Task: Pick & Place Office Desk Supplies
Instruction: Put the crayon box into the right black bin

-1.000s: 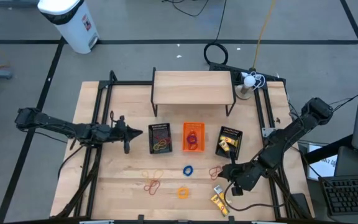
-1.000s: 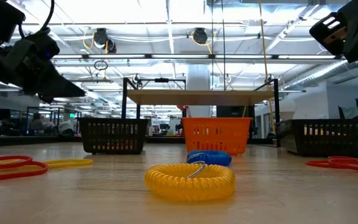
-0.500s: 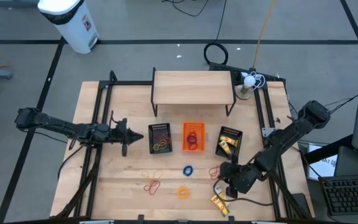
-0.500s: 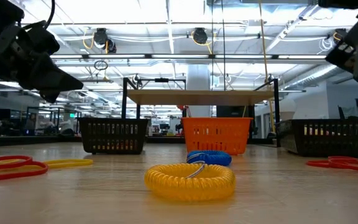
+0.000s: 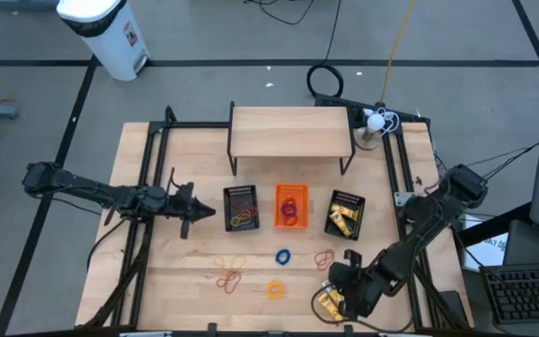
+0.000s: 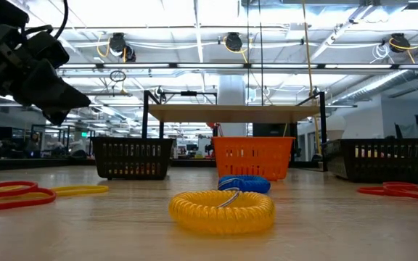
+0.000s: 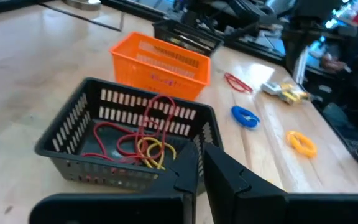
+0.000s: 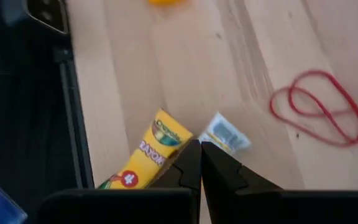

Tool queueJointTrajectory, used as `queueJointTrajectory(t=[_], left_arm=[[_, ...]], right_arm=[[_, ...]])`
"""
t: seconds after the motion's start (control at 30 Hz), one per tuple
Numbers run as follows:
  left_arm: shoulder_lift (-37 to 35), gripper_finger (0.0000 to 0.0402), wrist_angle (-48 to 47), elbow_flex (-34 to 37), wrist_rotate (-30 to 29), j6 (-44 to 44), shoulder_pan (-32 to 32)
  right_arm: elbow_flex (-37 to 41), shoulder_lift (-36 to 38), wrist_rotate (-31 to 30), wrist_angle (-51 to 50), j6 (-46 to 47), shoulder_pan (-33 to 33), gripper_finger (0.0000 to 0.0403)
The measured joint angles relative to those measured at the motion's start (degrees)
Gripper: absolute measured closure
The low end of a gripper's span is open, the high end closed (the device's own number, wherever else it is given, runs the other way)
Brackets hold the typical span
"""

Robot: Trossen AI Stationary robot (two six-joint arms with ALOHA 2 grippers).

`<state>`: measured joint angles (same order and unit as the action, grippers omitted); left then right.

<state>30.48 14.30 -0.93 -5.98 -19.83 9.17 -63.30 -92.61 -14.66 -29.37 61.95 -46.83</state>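
Crayon box (image 8: 146, 154) lies loose on the desk (image 5: 185, 271) directly below the right gripper (image 5: 337, 301), jaws closed and empty, apparently lining up; left gripper (image 5: 197, 210), jaws nearly closed, empty, hovers beside the black mesh tray (image 5: 241, 208).

Bright, even overhead light; in the low view ceiling lamps (image 6: 227, 41) glare at 12 o'clock. Shadows on the table (image 5: 185, 271) are soft. Near coil (image 6: 221, 210) sharp, room behind hazy. Wrist views are softly blurred.
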Motion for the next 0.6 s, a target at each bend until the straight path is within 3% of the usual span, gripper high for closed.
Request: queueJointTrajectory(t=[0.23, 0.6], left_arm=[[0.0, 0.0378, -1.4, 0.0, 0.0, 3.8, 0.0], [0.0, 0.0378, -1.3, 0.0, -0.1, 3.2, 0.0]], right_arm=[[-0.2, -0.1, 4.4, -3.5, 8.6, -0.3, 0.0378], [-0.1, -0.1, 5.9, -3.2, 18.7, -1.5, 0.0232]])
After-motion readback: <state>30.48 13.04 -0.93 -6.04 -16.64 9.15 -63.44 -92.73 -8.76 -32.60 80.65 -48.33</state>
